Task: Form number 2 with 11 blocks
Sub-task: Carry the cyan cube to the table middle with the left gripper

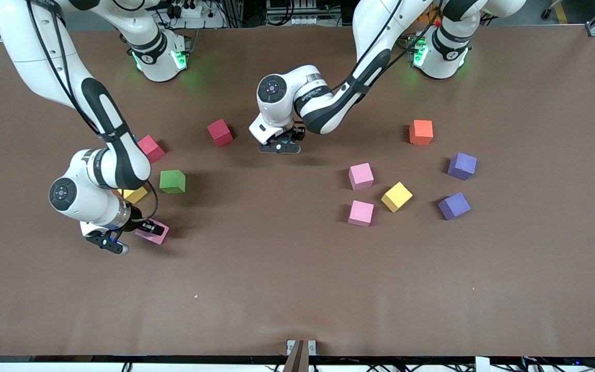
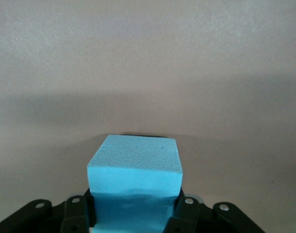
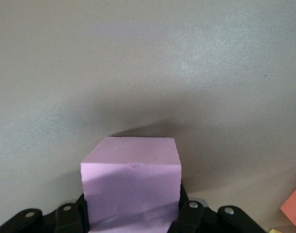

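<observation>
Blocks (image 1: 361,175) of matte foam, loose across desk (image 1: 287,289); no digit begun yet. Light blue block (image 2: 133,170) up in left gripper (image 1: 280,146), over bare desk toward left arm's end from green block (image 1: 172,181), with fingers (image 2: 187,208) closed on its two side faces. Pink block (image 1: 157,233) near green block, nearer to front camera than it, low at desk level. Right gripper (image 1: 147,229) around it, closing on opposite sides but not yet gripping.

Judging by look: very light, slightly soft, grippy rather than slick, not breakable, though likely to dent under a hard squeeze. Best taken on two flat parallel faces at mid-height, square to those faces, since a corner-to-corner hold would likely twist. Gentle set-down called for, such light cubes being easily nudged out of line by neighbours.
</observation>
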`<act>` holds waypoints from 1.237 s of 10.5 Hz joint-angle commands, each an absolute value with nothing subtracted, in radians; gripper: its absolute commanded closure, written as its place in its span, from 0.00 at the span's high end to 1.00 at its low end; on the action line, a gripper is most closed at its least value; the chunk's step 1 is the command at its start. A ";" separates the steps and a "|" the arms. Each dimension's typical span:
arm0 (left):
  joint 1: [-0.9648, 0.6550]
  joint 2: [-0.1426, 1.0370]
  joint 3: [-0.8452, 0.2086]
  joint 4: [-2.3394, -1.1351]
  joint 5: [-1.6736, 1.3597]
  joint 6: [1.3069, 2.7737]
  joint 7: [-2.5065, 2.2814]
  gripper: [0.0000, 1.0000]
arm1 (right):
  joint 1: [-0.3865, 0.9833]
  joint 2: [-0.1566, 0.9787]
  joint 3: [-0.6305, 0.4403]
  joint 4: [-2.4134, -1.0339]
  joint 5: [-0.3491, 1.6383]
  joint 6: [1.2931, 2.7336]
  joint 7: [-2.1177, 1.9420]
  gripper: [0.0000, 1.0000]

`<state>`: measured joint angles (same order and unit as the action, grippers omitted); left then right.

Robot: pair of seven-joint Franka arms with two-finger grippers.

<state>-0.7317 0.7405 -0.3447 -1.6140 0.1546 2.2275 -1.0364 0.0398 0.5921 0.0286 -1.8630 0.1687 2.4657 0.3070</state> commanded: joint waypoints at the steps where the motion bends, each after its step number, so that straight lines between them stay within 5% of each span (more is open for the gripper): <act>1: -0.747 0.755 -0.341 -1.614 0.161 2.214 -1.046 0.29 | 0.046 0.575 0.032 -1.845 0.134 2.451 0.308 0.46; 2: -0.750 0.758 -0.339 -1.614 0.161 2.214 -1.058 0.30 | 0.055 0.559 0.032 -1.845 0.120 2.432 0.305 0.45; 3: -0.752 0.759 -0.339 -1.615 0.161 2.214 -1.068 0.81 | 0.064 0.534 0.034 -1.845 0.092 2.403 0.307 0.45; 4: -0.752 0.752 -0.339 -1.612 0.161 2.212 -1.084 1.00 | 0.086 0.505 0.034 -1.847 0.063 2.363 0.305 0.45; 8: -0.709 0.620 -0.337 -1.600 0.150 2.117 -1.156 1.00 | 0.225 0.408 0.035 -1.871 0.040 2.324 0.319 0.42; 13: -0.455 0.542 -0.337 -1.633 0.164 1.981 -1.240 1.00 | 0.395 0.347 0.041 -1.942 0.041 2.348 0.314 0.41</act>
<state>-0.5390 0.5708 -0.3262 -1.5836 0.1543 2.0119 -1.2127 0.3482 0.4117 0.0438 -1.8557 0.0570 2.3249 0.3062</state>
